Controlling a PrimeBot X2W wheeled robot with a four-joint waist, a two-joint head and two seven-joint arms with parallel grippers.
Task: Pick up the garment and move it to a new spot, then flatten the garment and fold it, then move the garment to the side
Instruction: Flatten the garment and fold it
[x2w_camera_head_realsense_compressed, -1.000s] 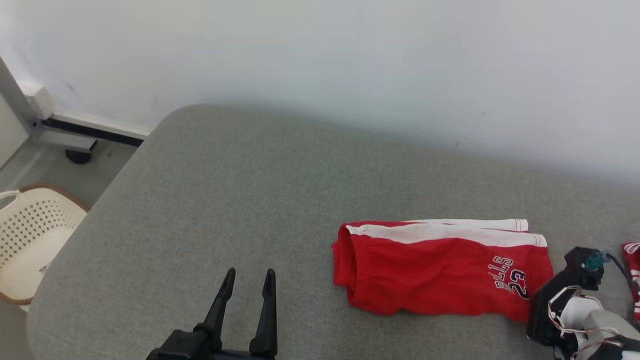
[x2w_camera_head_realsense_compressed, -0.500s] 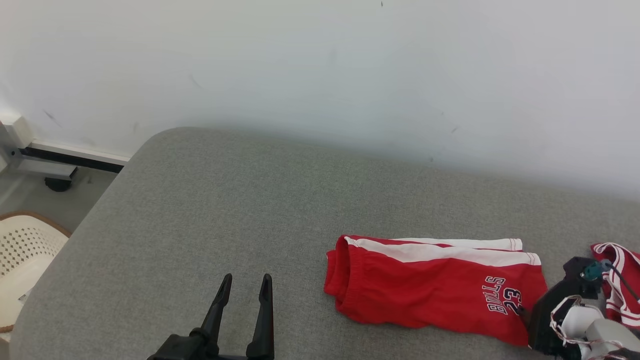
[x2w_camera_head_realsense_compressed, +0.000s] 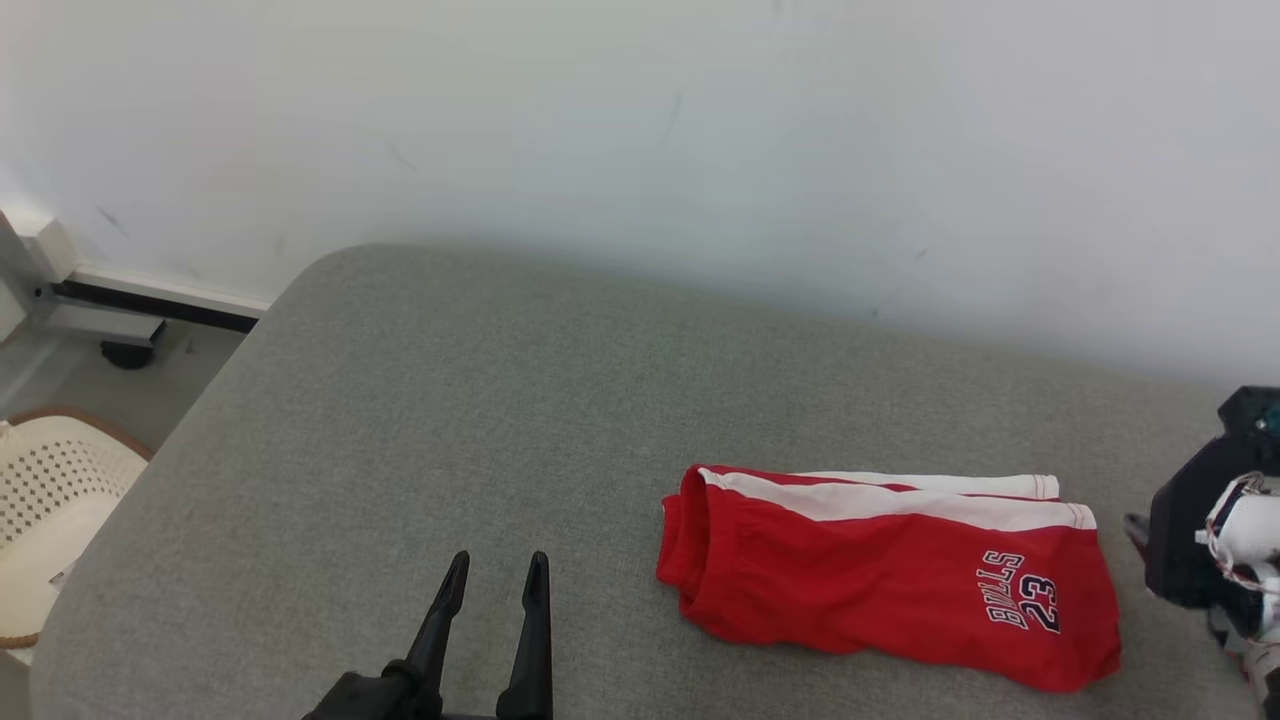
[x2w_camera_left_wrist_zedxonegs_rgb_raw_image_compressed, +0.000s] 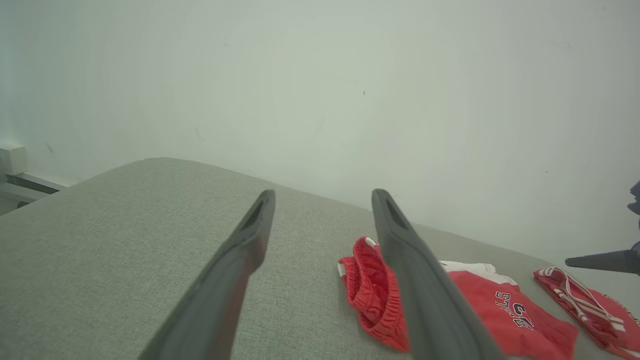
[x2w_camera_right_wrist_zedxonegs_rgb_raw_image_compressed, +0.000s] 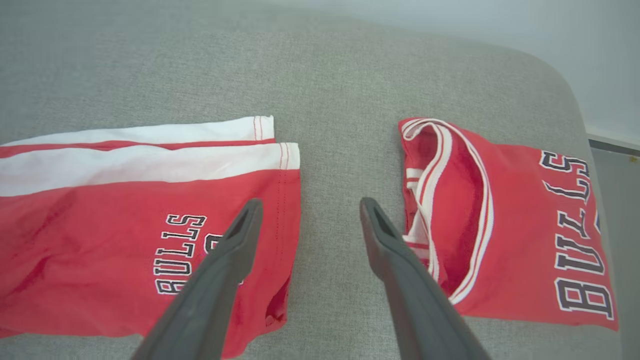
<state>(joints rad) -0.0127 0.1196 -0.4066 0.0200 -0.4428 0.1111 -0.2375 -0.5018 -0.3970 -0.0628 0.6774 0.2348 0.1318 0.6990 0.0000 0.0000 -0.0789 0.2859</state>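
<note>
The garment, a pair of red shorts (x2w_camera_head_realsense_compressed: 880, 570) with a white side stripe and "BULLS 23" print, lies folded flat on the grey cushion (x2w_camera_head_realsense_compressed: 450, 400), right of centre. The shorts (x2w_camera_right_wrist_zedxonegs_rgb_raw_image_compressed: 125, 235) fill the left half of the right wrist view, and the shorts (x2w_camera_left_wrist_zedxonegs_rgb_raw_image_compressed: 470, 310) also lie beyond my left fingers. My right gripper (x2w_camera_right_wrist_zedxonegs_rgb_raw_image_compressed: 310, 207) hangs open above the bare strip just right of the shorts' hem, holding nothing. Its arm (x2w_camera_head_realsense_compressed: 1200, 530) is at the head view's right edge. My left gripper (x2w_camera_head_realsense_compressed: 499, 558) is open and empty at the cushion's front, left of the shorts.
A second red "BULLS" garment (x2w_camera_right_wrist_zedxonegs_rgb_raw_image_compressed: 505, 220) with white trim lies just right of the shorts, near the cushion's right edge. A white wall runs close behind the cushion. A cream perforated basket (x2w_camera_head_realsense_compressed: 50, 500) stands on the floor to the left.
My right gripper has opened, let go of the shorts' lower right corner and drawn up and away to the right. The head camera has shifted. The left gripper is still.
</note>
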